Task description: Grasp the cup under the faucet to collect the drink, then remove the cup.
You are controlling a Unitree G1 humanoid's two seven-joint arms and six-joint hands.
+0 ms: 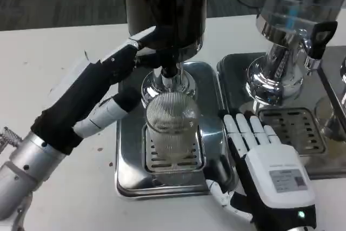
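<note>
White table (48, 47), ribbed cup (172, 120) under faucet (168, 77), apparently ungripped beside flat, spread right hand (265, 160).

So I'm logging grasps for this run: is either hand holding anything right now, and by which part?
The left hand is at the tap lever above the cup; whether it grips it cannot be told. The right hand holds nothing.
</note>
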